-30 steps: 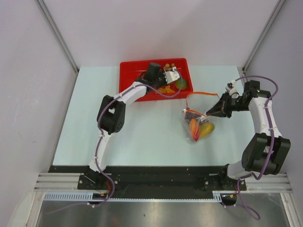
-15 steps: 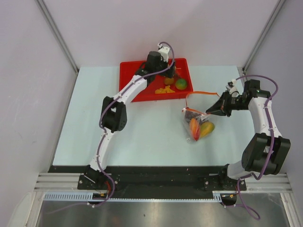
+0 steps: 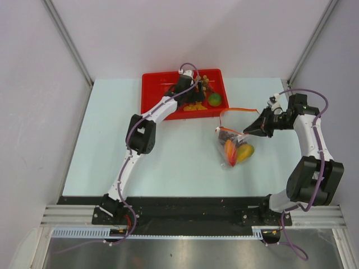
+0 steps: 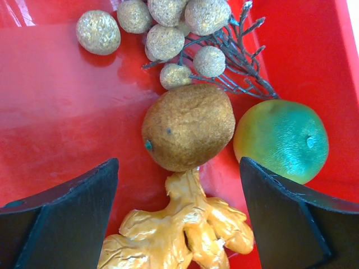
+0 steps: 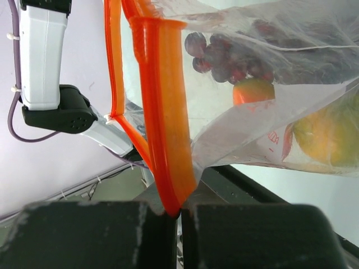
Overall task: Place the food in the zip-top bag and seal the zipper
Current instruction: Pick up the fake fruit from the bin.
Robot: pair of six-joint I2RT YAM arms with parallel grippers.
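Your left hand (image 4: pixel 178 171) is hovering over the tray (image 3: pixel 150 96) at the middle of the desk's (image 3: pixel 112 145) far edge, its fingers standing wide apart and gripping nothing. Between those fingers a brown fruit (image 4: pixel 188 126) is lying. The orange chunks (image 4: pixel 179 235) are touching its near side, the green fruit (image 4: pixel 283 140) is sitting just beside it toward the desk's right edge, and the tan cluster (image 4: pixel 168 25) is lying beyond it toward the far edge

Your right hand (image 5: pixel 179 216) is pinching the zipper (image 5: pixel 165 112), fingers closed together on the end of the strip, and is holding up the mouth of the bag (image 3: pixel 233 143) toward the right edge. The mouth is gaping open, with the strip looping away toward the far edge. The bag's body is resting on the desk between the tray and the near edge. Inside it the grapes (image 5: pixel 224 50) are lying nearest the mouth. Deeper in, the red-orange mango (image 3: pixel 229 150) and the yellow-green mango (image 3: pixel 245 152) are lying side by side, the yellow-green one nearer the right edge
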